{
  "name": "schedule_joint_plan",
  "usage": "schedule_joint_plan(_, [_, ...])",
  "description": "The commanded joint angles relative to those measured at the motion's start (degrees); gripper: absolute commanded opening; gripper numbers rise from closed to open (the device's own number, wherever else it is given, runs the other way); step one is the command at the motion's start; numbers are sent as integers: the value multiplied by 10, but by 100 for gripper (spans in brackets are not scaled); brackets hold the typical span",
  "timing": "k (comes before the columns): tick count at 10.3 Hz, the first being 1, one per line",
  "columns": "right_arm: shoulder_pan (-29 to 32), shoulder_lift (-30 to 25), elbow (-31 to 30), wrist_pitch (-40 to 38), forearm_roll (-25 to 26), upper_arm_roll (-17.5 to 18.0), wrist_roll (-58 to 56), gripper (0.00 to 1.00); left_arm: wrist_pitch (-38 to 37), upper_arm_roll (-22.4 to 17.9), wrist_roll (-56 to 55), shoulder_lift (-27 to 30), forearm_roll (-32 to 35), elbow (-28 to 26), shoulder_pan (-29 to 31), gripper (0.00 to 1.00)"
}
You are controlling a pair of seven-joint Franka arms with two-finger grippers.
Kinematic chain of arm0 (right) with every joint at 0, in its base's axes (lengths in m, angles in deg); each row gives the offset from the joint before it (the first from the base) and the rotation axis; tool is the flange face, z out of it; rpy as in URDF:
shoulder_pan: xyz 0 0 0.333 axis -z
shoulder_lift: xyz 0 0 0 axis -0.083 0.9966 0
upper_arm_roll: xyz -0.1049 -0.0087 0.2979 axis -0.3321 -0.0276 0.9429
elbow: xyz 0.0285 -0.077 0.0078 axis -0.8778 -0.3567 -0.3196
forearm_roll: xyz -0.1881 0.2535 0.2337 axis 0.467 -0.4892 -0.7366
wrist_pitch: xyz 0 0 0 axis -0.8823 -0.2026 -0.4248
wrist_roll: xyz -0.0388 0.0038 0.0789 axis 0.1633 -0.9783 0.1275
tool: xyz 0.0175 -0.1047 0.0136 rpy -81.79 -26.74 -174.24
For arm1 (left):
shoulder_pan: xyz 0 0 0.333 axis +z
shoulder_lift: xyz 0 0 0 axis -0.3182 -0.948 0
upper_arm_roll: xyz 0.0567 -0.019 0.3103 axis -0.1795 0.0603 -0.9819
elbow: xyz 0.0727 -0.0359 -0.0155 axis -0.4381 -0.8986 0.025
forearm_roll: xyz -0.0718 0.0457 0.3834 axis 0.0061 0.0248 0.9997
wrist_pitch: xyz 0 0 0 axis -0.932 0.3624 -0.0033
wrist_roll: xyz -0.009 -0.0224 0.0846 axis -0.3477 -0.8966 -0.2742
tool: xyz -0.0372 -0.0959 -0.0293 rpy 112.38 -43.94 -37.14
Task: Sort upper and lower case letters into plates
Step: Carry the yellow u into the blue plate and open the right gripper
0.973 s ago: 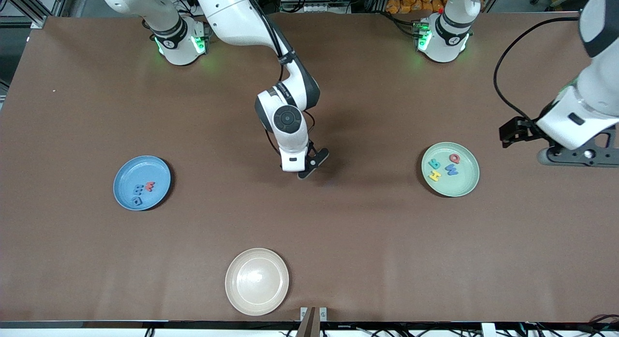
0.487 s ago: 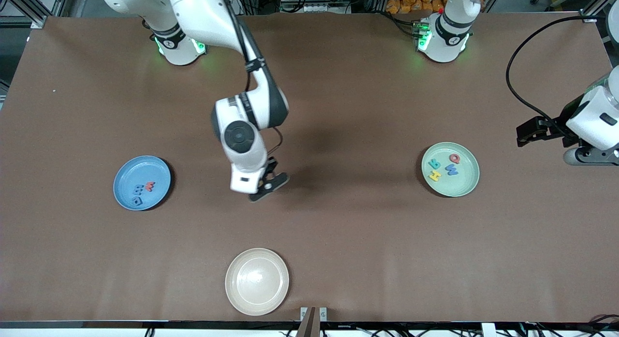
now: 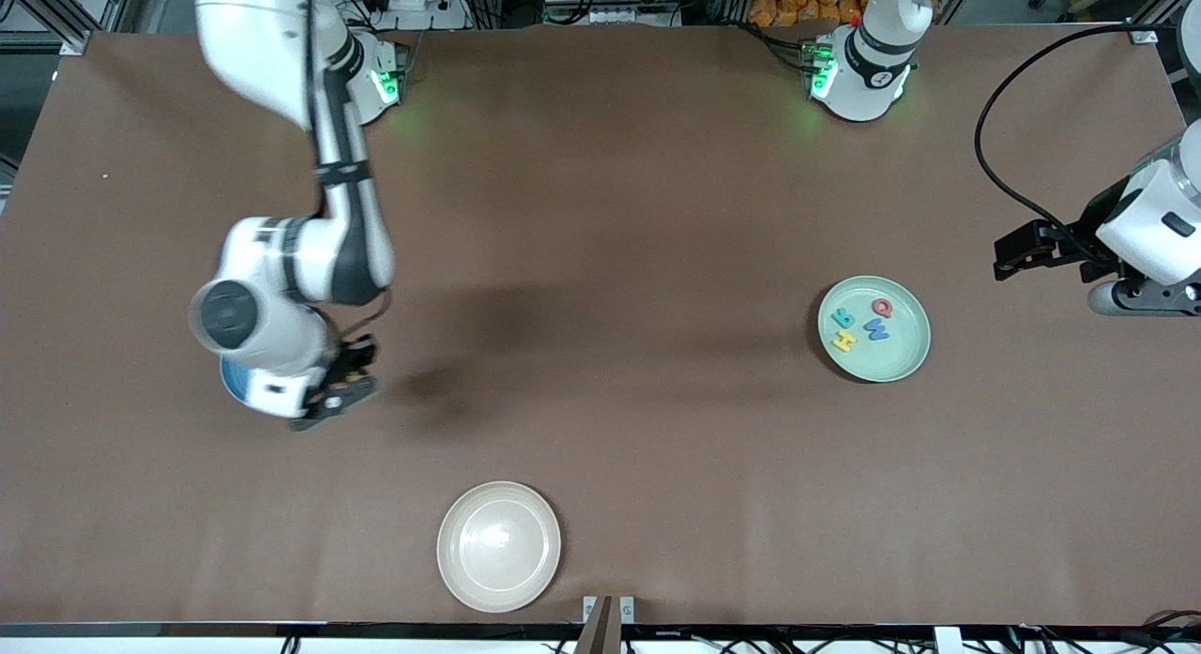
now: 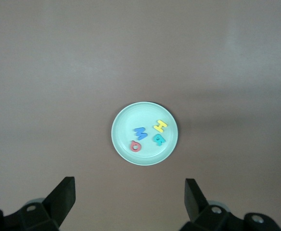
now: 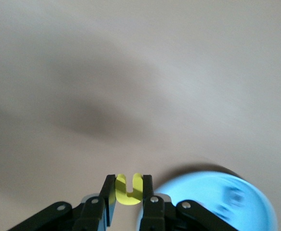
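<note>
Right gripper (image 3: 324, 412): in the air over the edge of the blue plate (image 3: 228, 384) on the side toward the table's middle; jaws clamped on a yellow letter (image 5: 128, 189), seen in the right wrist view as a U-shaped piece pinched between the two fingers (image 5: 108, 198); the blue plate lies at about 9 o'clock on the table in the front view, toward the right arm's end, mostly covered by the arm; its contents blurred in the wrist view, probably a few small letters.

Left gripper (image 3: 1018, 253): waiting in the air over the left arm's end of the table, at about 3 o'clock in the front view; fingers (image 4: 63, 196) spread wide apart, holding nothing.

Mint green plate (image 3: 905, 354): on the table near the left arm's end; holds four letters clustered toward its 10 o'clock rim in the front view; red letter (image 3: 882, 307), blue letter (image 3: 876, 329), teal letter (image 3: 843, 318), yellow letter in the plate (image 3: 843, 340); teal and yellow lying just beside each other.

Cream-beige plate (image 3: 498, 545): at about 6 o'clock, nearest the front camera, nothing in it.

Brown table (image 3: 600, 213): bears all three plates, well apart from one another.
</note>
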Motion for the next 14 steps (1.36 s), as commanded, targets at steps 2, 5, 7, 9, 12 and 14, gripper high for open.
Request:
schedule_joint_plan(2, [97, -21, -16, -49, 9, 11, -102, 0, 4, -5, -1, 13, -17, -15, -3, 100])
schedule_joint_plan(5, [227, -29, -15, -68, 72, 118, -100, 0, 5, -8, 0, 13, -14, -14, -2, 100])
schedule_joint_plan(7, [285, -46, -15, -69, 103, 184, -38, 92, 4, -8, -1, 14, -12, -14, -3, 100])
schedule_joint_plan(9, [334, -82, -15, -70, 137, 236, 9, 100, 3, -8, -1, 14, -12, -15, -2, 100])
schedule_joint_plan(12, [388, -161, -15, -73, 146, 280, 32, 100, 3, -8, -1, 13, -12, -14, -2, 100])
schedule_joint_plan(14, [430, -223, -16, -75, 147, 308, 35, 100, 3, -8, -1, 14, -13, -15, -2, 100])
